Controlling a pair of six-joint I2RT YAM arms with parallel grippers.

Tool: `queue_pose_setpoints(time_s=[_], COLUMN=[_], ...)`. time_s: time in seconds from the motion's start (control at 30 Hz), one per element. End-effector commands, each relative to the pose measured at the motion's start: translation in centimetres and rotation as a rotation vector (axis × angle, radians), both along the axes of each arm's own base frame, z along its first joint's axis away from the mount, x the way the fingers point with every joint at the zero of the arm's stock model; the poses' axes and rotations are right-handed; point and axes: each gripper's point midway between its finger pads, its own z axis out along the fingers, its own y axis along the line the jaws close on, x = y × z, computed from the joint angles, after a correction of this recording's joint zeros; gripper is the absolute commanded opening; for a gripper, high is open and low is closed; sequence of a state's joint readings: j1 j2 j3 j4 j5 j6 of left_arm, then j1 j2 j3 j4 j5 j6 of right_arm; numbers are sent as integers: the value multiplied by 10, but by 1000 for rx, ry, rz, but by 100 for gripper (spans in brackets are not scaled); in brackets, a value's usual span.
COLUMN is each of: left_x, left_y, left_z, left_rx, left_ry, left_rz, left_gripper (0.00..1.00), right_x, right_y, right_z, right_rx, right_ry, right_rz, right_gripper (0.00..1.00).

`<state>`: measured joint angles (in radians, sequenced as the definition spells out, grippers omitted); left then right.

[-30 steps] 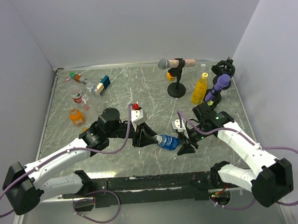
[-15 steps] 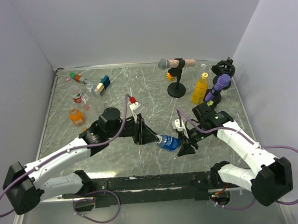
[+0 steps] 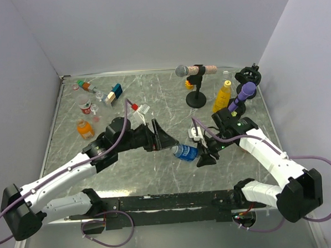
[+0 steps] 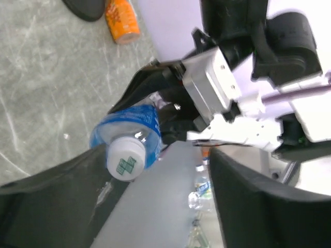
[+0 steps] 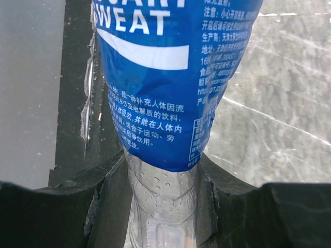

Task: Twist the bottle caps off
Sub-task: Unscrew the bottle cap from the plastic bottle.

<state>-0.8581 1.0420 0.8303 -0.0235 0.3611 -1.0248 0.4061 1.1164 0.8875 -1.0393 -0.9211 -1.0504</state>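
Clear plastic bottle with a blue label: label is solid blue with white lettering and one white curved stripe. Plastic beyond the label is transparent. Its small round white screw cap has a green blocky mark on top. Tall yellow plastic bottle: orange top. Squat orange plastic bottle: orange body. Grey stone-pattern tabletop: pale streaks. Purple microphone: purple all over. Left arm and right arm: white shells, black joints.
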Motion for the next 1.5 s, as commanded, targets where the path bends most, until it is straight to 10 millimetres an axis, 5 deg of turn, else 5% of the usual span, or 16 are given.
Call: queue_pose_setpoints(time_s=[0.0,0.2,0.37,0.57,0.8,1.0,1.2,1.47], left_x=[-5,7,11,13,25,32,6,5], left_y=[14,73,104,107,98,90,73,94], left_z=[31,54,41,33,49,80,103,147], left_rx=[17,139,211,275,299,241,103,25], left_ry=[-234,-638,-731,-763,-898,-871,-956,-967], left_rz=[-25,140,235,214,203,238,107,241], left_gripper=[97,97,97,97,96,97,97,97], right_x=[9,21,54,83,101,114,103,85], right_y=[3,5,5,8,17,19,17,17], right_z=[21,52,85,113,138,135,134,105], right_rx=[1,4,26,67,84,44,-22,-38], right_ry=[-31,-5,2,38,95,94,21,22], right_rz=[36,6,-49,-55,-74,-150,-117,-81], right_gripper=[32,33,32,32,32,32,32,32])
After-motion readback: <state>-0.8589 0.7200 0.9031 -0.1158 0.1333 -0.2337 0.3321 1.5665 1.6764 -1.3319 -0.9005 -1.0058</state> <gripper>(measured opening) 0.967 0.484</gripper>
